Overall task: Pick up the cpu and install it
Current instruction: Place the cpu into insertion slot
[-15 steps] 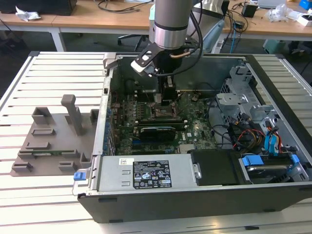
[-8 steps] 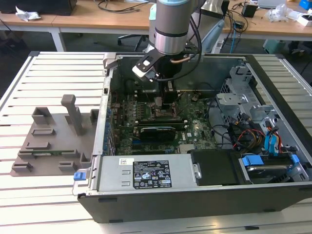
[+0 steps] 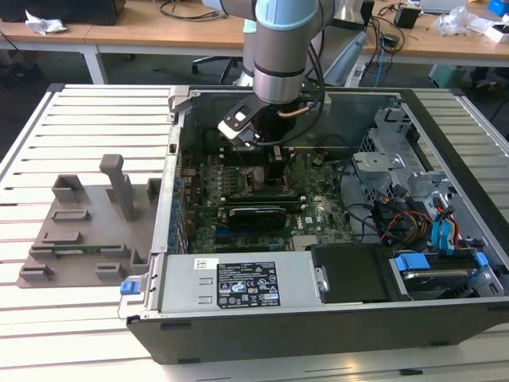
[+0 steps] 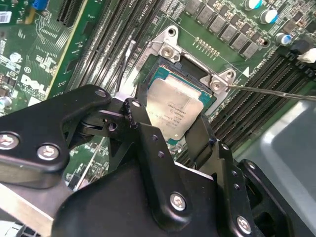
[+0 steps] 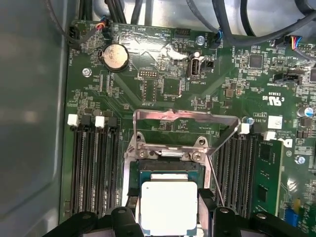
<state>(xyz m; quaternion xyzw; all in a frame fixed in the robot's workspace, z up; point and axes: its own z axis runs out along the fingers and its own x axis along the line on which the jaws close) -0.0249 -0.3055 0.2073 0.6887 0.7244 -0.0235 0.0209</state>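
Observation:
The cpu, a flat square chip with a pale silver top, lies level right over the open socket on the green motherboard. My gripper is shut on it, one black finger against each of two opposite edges. Whether the chip rests fully in the socket I cannot tell. The metal load plate stands raised beyond the socket. In the exterior view my gripper reaches down into the open computer case.
Rows of black memory slots flank the socket on both sides. A thin retention lever sticks out beside it. A long black card, the power supply and drive bays crowd the case. A grey fixture sits outside on the exterior view's left.

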